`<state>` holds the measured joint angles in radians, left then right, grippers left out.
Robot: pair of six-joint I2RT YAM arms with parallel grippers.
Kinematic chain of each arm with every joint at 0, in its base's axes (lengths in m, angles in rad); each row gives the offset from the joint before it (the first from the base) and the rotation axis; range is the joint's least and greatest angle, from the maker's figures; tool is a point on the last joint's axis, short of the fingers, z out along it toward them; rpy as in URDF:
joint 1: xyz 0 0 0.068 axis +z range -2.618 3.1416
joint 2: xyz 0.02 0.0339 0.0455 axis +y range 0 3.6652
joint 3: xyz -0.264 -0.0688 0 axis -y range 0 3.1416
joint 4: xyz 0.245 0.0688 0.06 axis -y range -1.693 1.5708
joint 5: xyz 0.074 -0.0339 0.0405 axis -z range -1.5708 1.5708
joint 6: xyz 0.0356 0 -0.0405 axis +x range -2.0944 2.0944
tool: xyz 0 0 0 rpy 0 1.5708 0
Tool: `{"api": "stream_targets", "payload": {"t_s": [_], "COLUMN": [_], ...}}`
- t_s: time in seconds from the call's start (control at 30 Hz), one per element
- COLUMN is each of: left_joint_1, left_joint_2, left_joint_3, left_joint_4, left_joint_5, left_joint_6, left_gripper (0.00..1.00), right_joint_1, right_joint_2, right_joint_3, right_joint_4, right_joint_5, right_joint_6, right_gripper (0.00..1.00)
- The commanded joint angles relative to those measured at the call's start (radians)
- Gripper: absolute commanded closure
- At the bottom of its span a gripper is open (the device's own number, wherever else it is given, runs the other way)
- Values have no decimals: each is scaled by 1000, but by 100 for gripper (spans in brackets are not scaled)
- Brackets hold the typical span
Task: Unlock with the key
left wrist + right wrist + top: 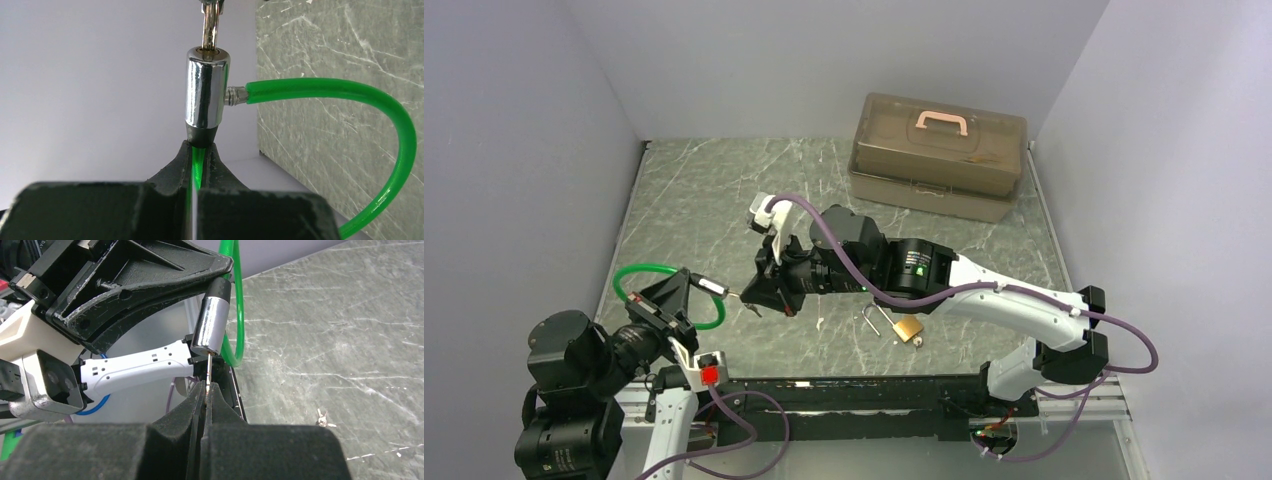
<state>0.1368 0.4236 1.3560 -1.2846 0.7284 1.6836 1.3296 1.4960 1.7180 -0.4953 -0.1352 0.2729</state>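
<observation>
The left fingers are shut on the green cable just under the shiny lock, up off the desk. The right fingers pinch the key. It sits in the keyhole, straight in line with the lock's long body.

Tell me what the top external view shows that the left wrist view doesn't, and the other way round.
Only the top external view: the brass padlock lying on the table, the toolbox at the back, and the right tool meeting the lock. Only the left wrist view: the key seated in the end of the chrome lock cylinder, and the left tool shut on the green cable below it. Both: the green cable loop and the cylinder.
</observation>
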Motion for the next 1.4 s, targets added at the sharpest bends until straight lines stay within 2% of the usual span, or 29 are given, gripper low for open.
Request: {"api": "stream_targets", "payload": {"t_s": [0.0,0.1,0.23,0.43,0.77,0.97,1.23,1.37], "left_joint_1": [-7,-6,-5,-5,-3,-3,-4,-3], "left_joint_2": [25,27,28,25,23,20,19,17], "left_joint_3": [34,22,-4,-34,-17,-12,-13,-10], "left_joint_4": [78,73,11,15,61,63,68,42], "left_joint_5": [129,128,100,75,98,77,92,83], "left_joint_6": [-28,-20,104,134,36,25,4,35], "left_gripper": [100,100,100,100,100,100,100,100], "right_joint_1": [13,13,13,13,14,13,13,13], "right_joint_2": [28,20,36,42,91,22,-28,14], "right_joint_3": [19,11,51,52,93,12,-58,-6], "right_joint_4": [177,209,169,173,90,128,189,153], "right_joint_5": [-68,-85,-102,-107,44,118,79,39], "right_joint_6": [15,4,0,38,14,22,41,42], "right_gripper": [100,100,100,100,100,100,100,100]}}
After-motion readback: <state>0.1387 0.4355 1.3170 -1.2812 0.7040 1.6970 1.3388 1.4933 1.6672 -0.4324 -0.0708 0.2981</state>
